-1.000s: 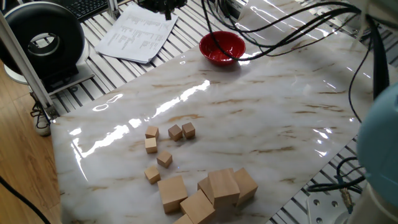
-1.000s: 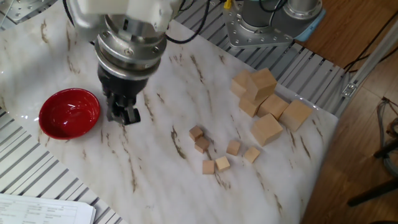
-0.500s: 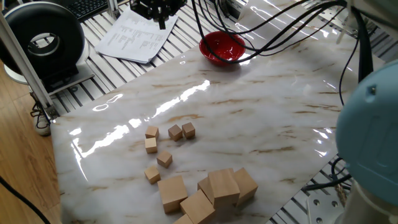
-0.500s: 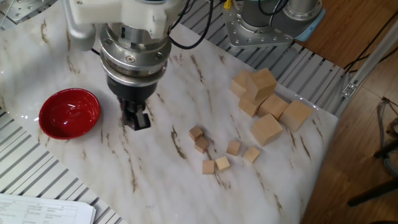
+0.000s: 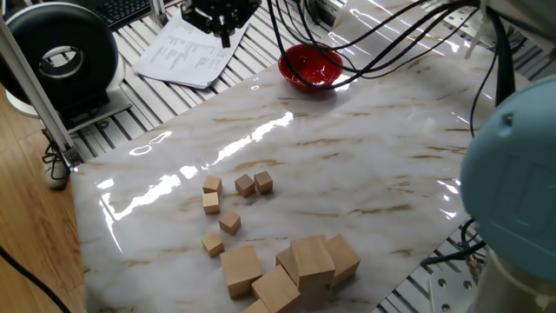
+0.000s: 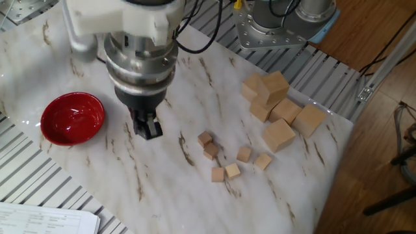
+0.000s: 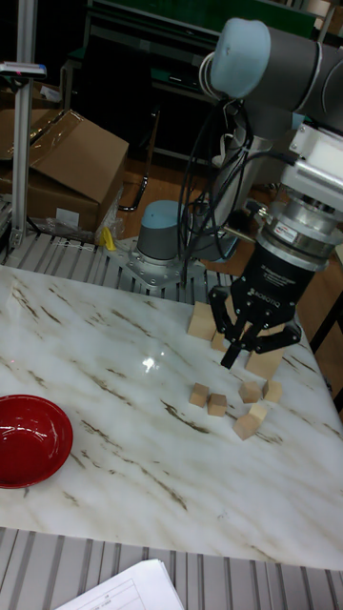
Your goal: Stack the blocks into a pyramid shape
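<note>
Several small tan wood blocks (image 5: 229, 222) lie loose and unstacked near the front of the marble table; they also show as a cluster of blocks (image 6: 232, 170) and as blocks (image 7: 217, 404) in the other views. My gripper (image 6: 148, 127) hangs above the table, left of the cluster in the other fixed view and apart from it. Its fingers come together to a point with nothing between them. It shows as the gripper (image 5: 224, 26) at the top edge and as the gripper (image 7: 230, 359) above and behind the small blocks.
A heap of much larger wood cubes (image 6: 279, 135) sits beside the small ones, near the table edge (image 5: 313, 259). A red bowl (image 6: 73, 118) stands at the far side. Papers (image 5: 191, 48) and a black round device (image 5: 61, 56) lie off the marble top.
The gripper has moved slightly toward the small blocks. The blocks have not moved.
</note>
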Motion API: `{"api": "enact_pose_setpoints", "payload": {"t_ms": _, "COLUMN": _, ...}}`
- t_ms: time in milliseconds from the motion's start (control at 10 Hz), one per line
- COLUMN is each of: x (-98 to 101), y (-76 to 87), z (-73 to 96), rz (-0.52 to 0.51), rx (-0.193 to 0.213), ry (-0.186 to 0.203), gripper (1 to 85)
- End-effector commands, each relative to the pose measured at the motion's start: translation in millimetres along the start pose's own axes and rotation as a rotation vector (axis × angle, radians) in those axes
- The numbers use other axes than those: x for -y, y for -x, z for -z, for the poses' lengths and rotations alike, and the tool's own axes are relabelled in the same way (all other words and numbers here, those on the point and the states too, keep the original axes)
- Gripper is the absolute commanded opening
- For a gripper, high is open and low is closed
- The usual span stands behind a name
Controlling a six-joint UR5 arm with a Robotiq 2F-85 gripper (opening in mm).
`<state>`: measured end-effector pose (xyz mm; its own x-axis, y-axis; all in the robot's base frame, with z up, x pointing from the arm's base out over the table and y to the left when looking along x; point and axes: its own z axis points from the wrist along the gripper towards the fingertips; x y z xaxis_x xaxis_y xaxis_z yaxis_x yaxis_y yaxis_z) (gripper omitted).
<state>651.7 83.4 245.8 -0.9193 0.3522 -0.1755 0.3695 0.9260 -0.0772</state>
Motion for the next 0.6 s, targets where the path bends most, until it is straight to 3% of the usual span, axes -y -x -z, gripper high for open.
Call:
{"api": "enact_pose_setpoints", "payload": {"t_ms": 0, "x": -29.2, "y": 23.5, "z": -12.0, "rz": 0.229, "rx": 0.057, "ry": 0.013, "gripper": 1.0}}
{"api": "enact_pose_setpoints", "payload": {"t_ms": 100, "x": -40.0, "y": 32.8, "z": -14.3, "rz": 0.171, "rx": 0.095, "ry": 0.072, "gripper": 1.0}}
{"api": "enact_pose_setpoints", "payload": {"t_ms": 200, "x": -60.2, "y": 46.9, "z": -12.3, "rz": 0.07, "rx": 0.173, "ry": 0.156, "gripper": 1.0}}
{"api": "enact_pose_setpoints", "payload": {"t_ms": 300, "x": -97.4, "y": 66.6, "z": -10.7, "rz": 0.027, "rx": 0.266, "ry": 0.266, "gripper": 1.0}}
{"api": "enact_pose_setpoints", "payload": {"t_ms": 400, "x": -110.0, "y": 69.7, "z": -8.0, "rz": 0.026, "rx": 0.3, "ry": 0.293, "gripper": 0.7}}
{"api": "enact_pose_setpoints", "payload": {"t_ms": 500, "x": -83.4, "y": 56.8, "z": -16.8, "rz": 0.13, "rx": 0.269, "ry": 0.159, "gripper": 0.7}}
